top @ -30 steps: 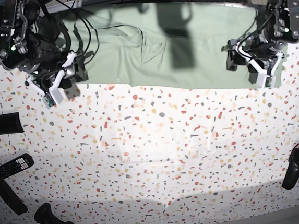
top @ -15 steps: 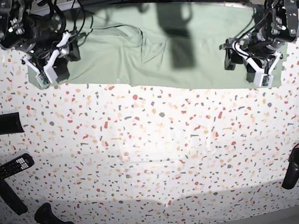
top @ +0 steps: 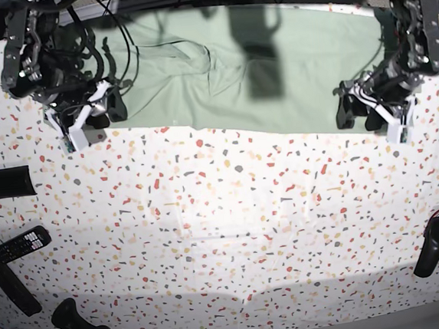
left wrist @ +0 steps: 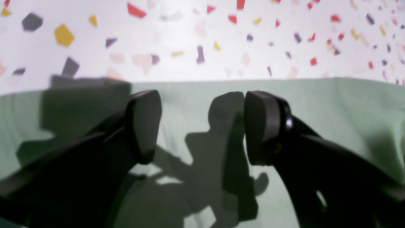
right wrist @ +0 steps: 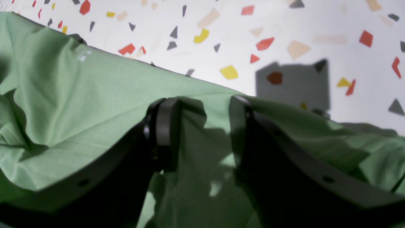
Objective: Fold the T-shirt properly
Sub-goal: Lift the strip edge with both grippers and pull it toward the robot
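Note:
The pale mint-green T-shirt [top: 272, 67] lies spread along the far side of the speckled table [top: 231, 210]. My left gripper [top: 374, 116] hovers at the shirt's near right edge. In the left wrist view this gripper [left wrist: 202, 126] is open, and only flat cloth [left wrist: 316, 104] shows in the gap between the dark fingers. My right gripper [top: 85, 124] is at the shirt's near left corner. In the right wrist view its jaws [right wrist: 202, 133] stand part open above the shirt [right wrist: 79, 95]. The cloth lies below the right-hand finger [right wrist: 240, 126].
A black remote [top: 22, 242] and a long black bar [top: 2, 183] lie at the left edge. A black handle [top: 79, 323] sits at the near left and another [top: 432, 246] at the near right. Cables hang over the shirt's far left part.
My right gripper swung up toward the far edge, then came back down to the shirt's near left corner. My left gripper moved down to the shirt's near right edge.

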Available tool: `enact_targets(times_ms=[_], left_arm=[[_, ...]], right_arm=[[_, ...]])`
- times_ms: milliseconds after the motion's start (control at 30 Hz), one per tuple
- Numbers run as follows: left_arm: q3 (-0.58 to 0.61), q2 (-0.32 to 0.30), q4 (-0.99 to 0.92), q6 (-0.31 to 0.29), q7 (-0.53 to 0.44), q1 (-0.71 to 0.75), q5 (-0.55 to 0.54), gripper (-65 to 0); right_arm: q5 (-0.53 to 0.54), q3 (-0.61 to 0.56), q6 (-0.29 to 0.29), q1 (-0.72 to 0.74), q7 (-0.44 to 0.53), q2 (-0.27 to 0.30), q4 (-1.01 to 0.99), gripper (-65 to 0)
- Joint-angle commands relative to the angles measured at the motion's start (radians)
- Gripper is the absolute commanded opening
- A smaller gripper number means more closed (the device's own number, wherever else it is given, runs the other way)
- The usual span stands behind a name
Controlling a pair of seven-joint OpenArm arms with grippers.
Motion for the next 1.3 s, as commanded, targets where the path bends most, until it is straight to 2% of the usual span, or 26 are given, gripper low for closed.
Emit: enact_targets(times_ms=[0, 233, 367, 600, 767, 833, 1067, 1267], left_arm=[[0.010, 0.000, -0.059, 0.071, 0.217, 0.034, 0.121, -25.7], [0.010, 0.000, -0.060, 0.072, 0.216, 0.032, 0.146, -25.7], [0.010, 0.000, -0.045, 0.071, 0.255, 0.034, 0.155, -25.7], [0.010, -0.030, 0.241, 0.073, 0.236, 0.040, 0.161, -25.7], [0.010, -0.069, 0.410, 0.146, 0.223, 0.041, 0.222, -25.7], [0.010, -0.069, 0.421, 0.151, 0.246, 0.041, 0.257, -25.7], [0.010, -0.069, 0.420, 0.151, 0.336, 0.106, 0.264, -25.7], [0.010, -0.050, 0.391, 0.151, 0.262, 0.160, 0.254, -25.7]], right_arm=[[-0.009, -0.011, 0.001, 0.003, -0.018, 0.006, 0.004, -40.0], [-0.106, -0.060, 0.001, 0.003, 0.022, 0.006, 0.004, -40.0], [-0.105, -0.060, 0.001, 0.002, 0.016, 0.006, 0.004, -40.0], [-0.102, -0.060, 0.001, 0.032, 0.043, 0.008, 0.012, -40.0], [-0.101, -0.060, 0.001, 0.047, 0.041, 0.008, 0.012, -40.0], [-0.088, -0.060, 0.001, 0.047, 0.036, 0.008, 0.012, -40.0], [-0.079, -0.060, 0.001, 0.047, 0.019, 0.008, 0.012, -40.0], [-0.079, -0.060, 0.001, 0.047, 0.019, 0.008, 0.012, -40.0]])
